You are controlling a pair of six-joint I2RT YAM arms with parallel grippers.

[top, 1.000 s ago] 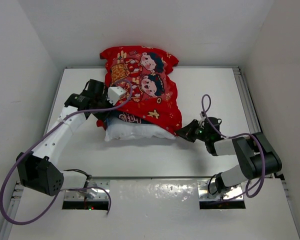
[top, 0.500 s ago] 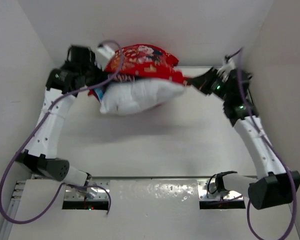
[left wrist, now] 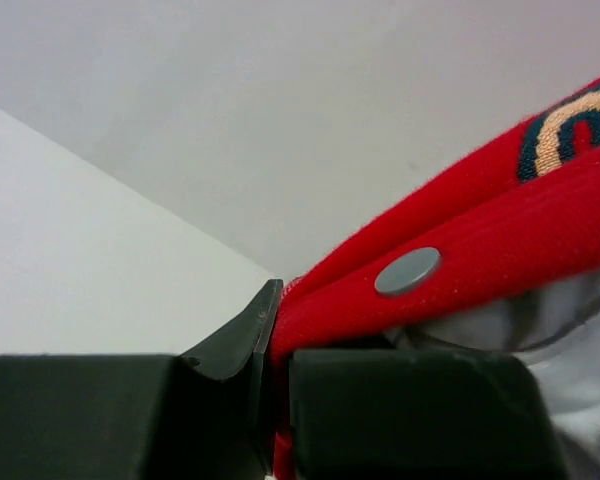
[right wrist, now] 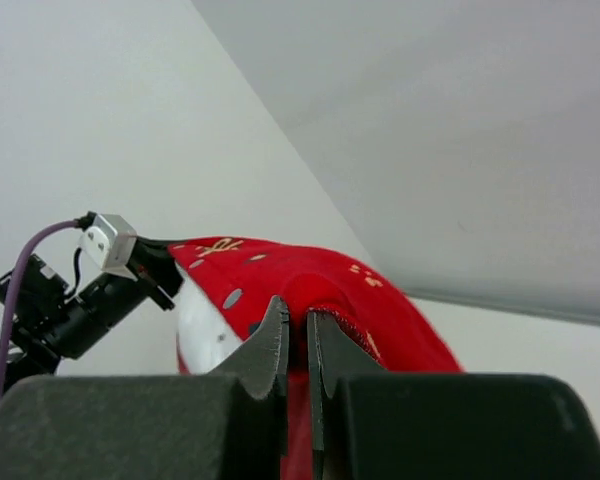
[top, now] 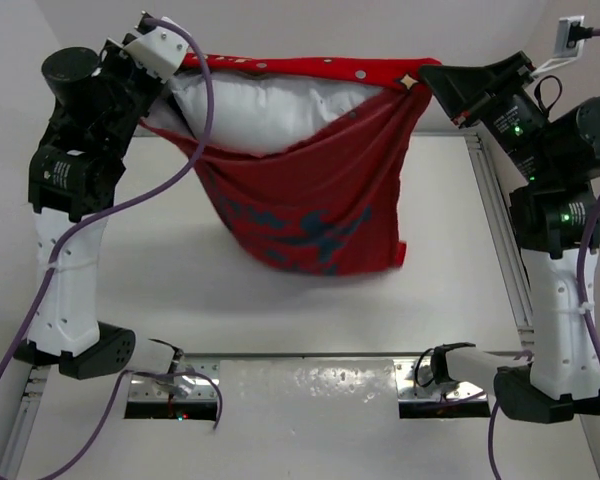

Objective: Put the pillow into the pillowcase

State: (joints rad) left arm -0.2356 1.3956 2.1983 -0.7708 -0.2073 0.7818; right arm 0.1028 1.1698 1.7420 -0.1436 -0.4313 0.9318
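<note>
The red pillowcase [top: 310,205] hangs high above the table, stretched by its open edge between both grippers, its body drooping down. The white pillow [top: 265,105] sits in the open mouth at the top, partly sunk inside. My left gripper [top: 176,72] is shut on the left end of the pillowcase edge [left wrist: 400,300], next to a grey snap button [left wrist: 407,271]. My right gripper [top: 427,82] is shut on the right end of the edge [right wrist: 325,300]. The right wrist view shows the pillow [right wrist: 205,335] under the red edge and the left gripper [right wrist: 160,280] beyond.
The white table [top: 280,310] lies far below the hanging case, with metal rails along its right side [top: 495,230] and near edge. White walls close in the back and both sides. Both arms stand raised, one at each side.
Both arms have lifted the pillowcase from the table to high up and pulled its edge taut between them. The pillow has risen from the table with the hanging case.
</note>
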